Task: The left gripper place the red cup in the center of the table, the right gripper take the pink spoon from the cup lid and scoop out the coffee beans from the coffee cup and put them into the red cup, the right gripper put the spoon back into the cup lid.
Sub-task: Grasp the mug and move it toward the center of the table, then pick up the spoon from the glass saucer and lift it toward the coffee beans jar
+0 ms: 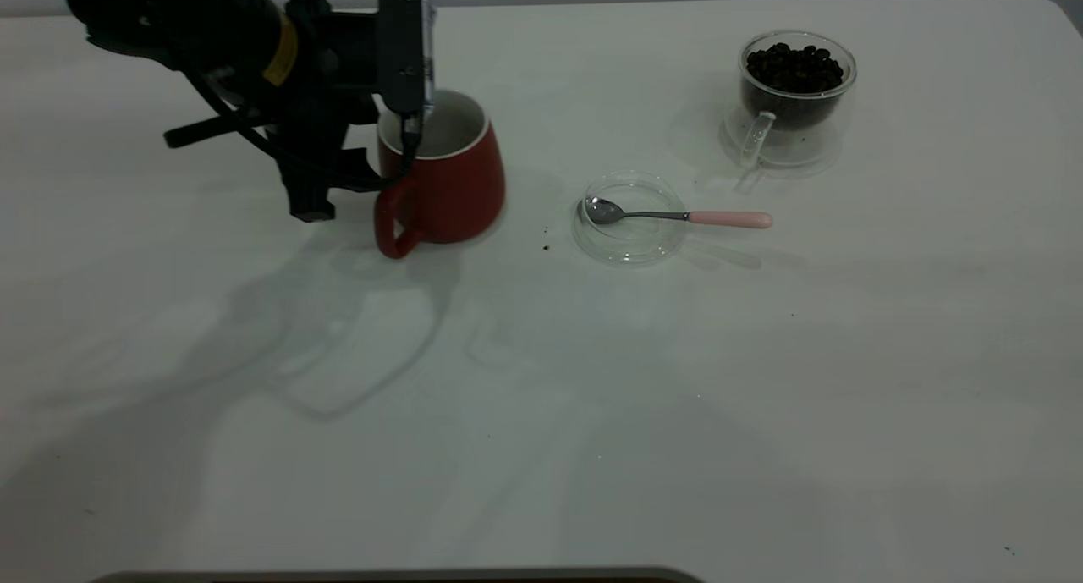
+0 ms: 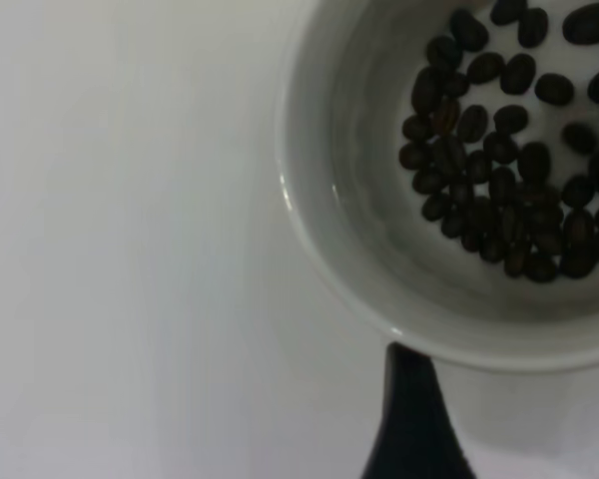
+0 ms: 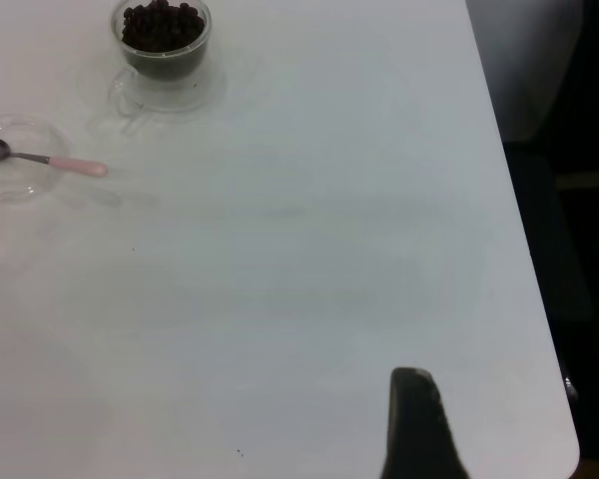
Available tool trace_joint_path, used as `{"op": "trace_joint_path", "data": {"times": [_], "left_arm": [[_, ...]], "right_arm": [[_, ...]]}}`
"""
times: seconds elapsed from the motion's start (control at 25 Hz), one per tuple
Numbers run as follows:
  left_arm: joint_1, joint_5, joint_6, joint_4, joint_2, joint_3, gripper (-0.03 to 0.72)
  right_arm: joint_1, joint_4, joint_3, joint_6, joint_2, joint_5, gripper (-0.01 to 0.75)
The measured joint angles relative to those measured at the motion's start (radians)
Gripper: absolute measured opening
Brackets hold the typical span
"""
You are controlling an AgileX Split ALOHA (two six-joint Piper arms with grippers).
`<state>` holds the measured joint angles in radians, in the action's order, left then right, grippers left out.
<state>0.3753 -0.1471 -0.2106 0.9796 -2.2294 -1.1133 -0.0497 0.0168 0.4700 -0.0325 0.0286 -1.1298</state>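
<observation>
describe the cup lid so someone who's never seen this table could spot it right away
On the white table, look right of the red cup and in front of the glass coffee cup of beans. The cup lid is the shallow clear disc lying flat, the only thing holding the pink spoon.

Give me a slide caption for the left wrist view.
Looking down into the red cup, coffee beans already scattered across its white interior.

One camera looks down at the whole table (image 1: 541, 414). Left wrist camera sits close above the red cup (image 2: 379, 289). Right wrist camera looks from far off; both wide views share the spoon (image 1: 677, 217).
</observation>
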Motion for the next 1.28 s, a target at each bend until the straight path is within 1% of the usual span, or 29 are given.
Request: {"op": "trace_joint_path", "data": {"times": [0.12, 0.2, 0.32, 0.52, 0.64, 0.84, 0.92, 1.12, 1.28], "left_arm": [[0.008, 0.024, 0.030, -0.009, 0.001, 0.000, 0.569], [0.010, 0.091, 0.057, -0.029, 0.016, 0.000, 0.569], [0.010, 0.250, 0.123, -0.052, 0.079, -0.004, 0.569], [0.010, 0.557, 0.368, -0.047, 0.249, -0.032, 0.569], [0.010, 0.729, 0.475, -0.042, 0.367, -0.038, 0.569], [0.010, 1.020, 0.549, -0.053, 0.596, -0.040, 0.569], [0.010, 1.104, 0.556, -0.078, 0.688, -0.040, 0.569], [0.010, 1.251, 0.543, -0.239, 0.927, -0.040, 0.569], [0.010, 1.314, 0.523, -0.359, 1.102, -0.040, 0.569]], "right_arm": [[0.000, 0.000, 0.000, 0.000, 0.000, 0.000, 0.512], [0.000, 0.000, 0.000, 0.000, 0.000, 0.000, 0.512], [0.000, 0.000, 0.000, 0.000, 0.000, 0.000, 0.512], [0.000, 0.000, 0.000, 0.000, 0.000, 0.000, 0.512], [0.000, 0.000, 0.000, 0.000, 0.000, 0.000, 0.512], [0.000, 0.000, 0.000, 0.000, 0.000, 0.000, 0.512], [0.000, 0.000, 0.000, 0.000, 0.000, 0.000, 0.512], [0.000, 0.000, 0.000, 0.000, 0.000, 0.000, 0.512], [0.000, 0.000, 0.000, 0.000, 0.000, 0.000, 0.512]]}}
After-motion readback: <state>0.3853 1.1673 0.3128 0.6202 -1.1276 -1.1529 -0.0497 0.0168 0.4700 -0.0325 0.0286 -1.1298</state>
